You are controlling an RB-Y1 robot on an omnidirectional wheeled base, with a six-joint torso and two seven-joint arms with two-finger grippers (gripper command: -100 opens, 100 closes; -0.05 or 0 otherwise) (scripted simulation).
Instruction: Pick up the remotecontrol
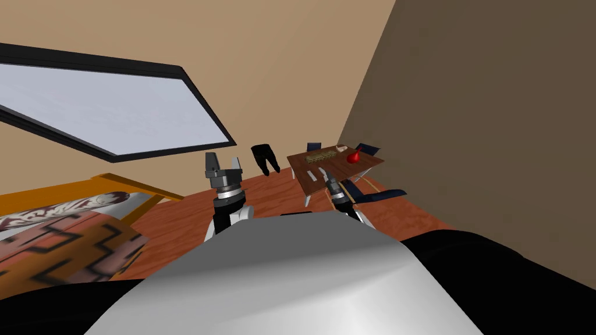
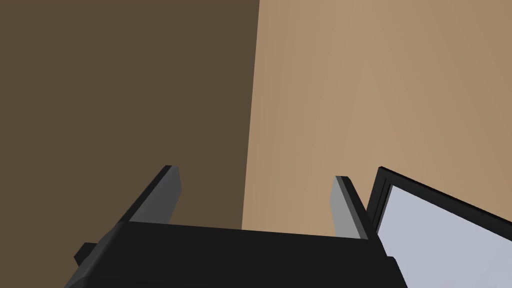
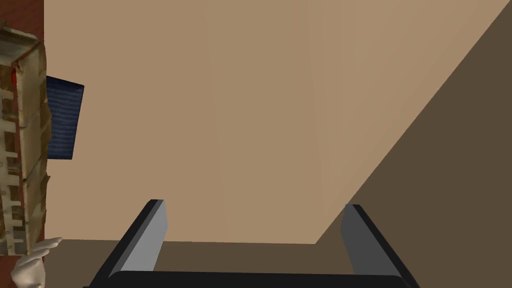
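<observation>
- Closest to the lens is the left gripper, raised in front of the chest with its two blades spread apart and nothing between them.
- Further out, the right gripper is likewise released and empty, aimed at the tan wall beyond the wooden table rather than down at its top.
- On that table, set in the corner of the room, I can see a long tan object and a red thing. The remotecontrol is presumably among the small items there, but from here it is too small to pick out.
- A dark blue chair stands at the near side of the table, and a patterned bed sits well apart on the left.
- To my eye the step in hand is the approach. The robot would do well to roll closer, skirt the chair and tilt the right wrist downward until the tabletop fills its view.
- Blades should stay wide until the remote is found, then straddle its narrow sides.
</observation>
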